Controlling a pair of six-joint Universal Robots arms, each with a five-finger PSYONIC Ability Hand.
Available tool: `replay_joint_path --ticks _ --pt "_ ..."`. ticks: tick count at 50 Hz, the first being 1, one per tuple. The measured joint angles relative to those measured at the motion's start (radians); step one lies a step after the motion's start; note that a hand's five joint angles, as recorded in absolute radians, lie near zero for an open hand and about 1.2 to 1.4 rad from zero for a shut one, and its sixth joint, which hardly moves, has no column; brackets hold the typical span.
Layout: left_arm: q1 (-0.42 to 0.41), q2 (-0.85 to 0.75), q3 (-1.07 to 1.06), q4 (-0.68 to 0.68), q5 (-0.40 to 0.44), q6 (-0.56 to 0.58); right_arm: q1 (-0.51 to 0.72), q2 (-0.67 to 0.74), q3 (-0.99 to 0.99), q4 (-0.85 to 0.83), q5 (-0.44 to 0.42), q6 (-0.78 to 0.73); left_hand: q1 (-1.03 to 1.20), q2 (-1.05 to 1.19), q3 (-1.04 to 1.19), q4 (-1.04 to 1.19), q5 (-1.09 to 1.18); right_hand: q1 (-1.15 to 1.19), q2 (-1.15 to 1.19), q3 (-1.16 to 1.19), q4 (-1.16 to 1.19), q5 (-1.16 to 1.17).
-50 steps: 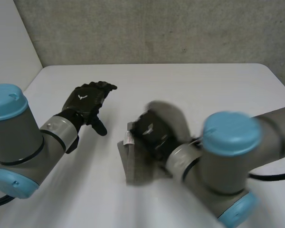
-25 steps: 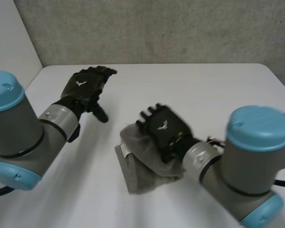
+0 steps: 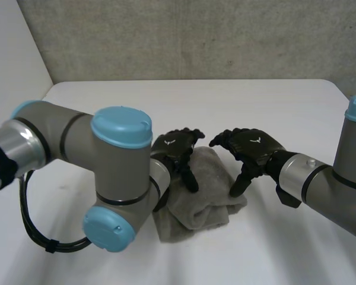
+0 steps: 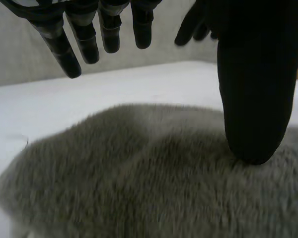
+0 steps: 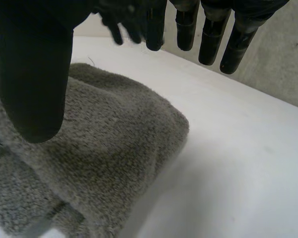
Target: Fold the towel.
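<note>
Grey towel point(image 3: 199, 193) lies on the white bench point(image 3: 255, 101), middle of it and toward the robot. It is already doubled over into a thick, lumpy bundle, with a flatter layer sticking out underneath on the near side.

The pile is fluffy terry, clearly soft and limp. My judgement is that it is light, won't hold a shape, will sag from wherever it is lifted, and isn't slippery or fragile. The folded lump looks springy, so layers may creep open if let go loosely.

The best hold is probably a pinch at an outer edge or corner of the top layer, both hands well apart along the same edge, not a grab at the rounded middle.

The left hand point(image 3: 177, 145) sits over the far-left part of the bundle. Its fingers are straight and apart, off the cloth, and in the left wrist view its thumb point(image 4: 256, 99) tip touches the pile, holding nothing.

The right hand point(image 3: 249, 148) hovers at the towel's right edge. Its fingers are spread and loose and its thumb point(image 5: 35, 74) points down over the cloth, also clamped on nothing.
</note>
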Motion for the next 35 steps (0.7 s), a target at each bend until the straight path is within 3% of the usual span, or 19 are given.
replay_joint_path --ticks 10,23,30,35 --pt "0.000 -0.023 -0.069 -0.013 -0.126 0.015 0.008 0.145 -0.078 0.004 0.001 -0.016 0.000 -0.002 -0.002 -0.002 -0.003 0.000 0.000 0.000 0.000 0.000" --pt "0.004 0.003 -0.179 -0.004 -0.140 0.041 0.086 0.290 -0.170 0.000 0.013 -0.020 -0.004 -0.004 -0.003 -0.003 -0.003 0.000 0.000 0.000 0.000 -0.001" --pt "0.004 0.013 -0.192 -0.002 -0.138 0.120 0.102 0.268 -0.189 0.001 0.028 -0.018 -0.012 -0.008 -0.008 -0.006 -0.003 0.000 0.000 0.000 0.000 -0.005" --pt "0.019 0.081 -0.183 -0.002 -0.137 0.172 0.099 0.180 -0.205 0.002 0.069 -0.013 -0.012 -0.009 -0.009 -0.007 -0.003 0.000 0.000 0.000 0.000 -0.006"
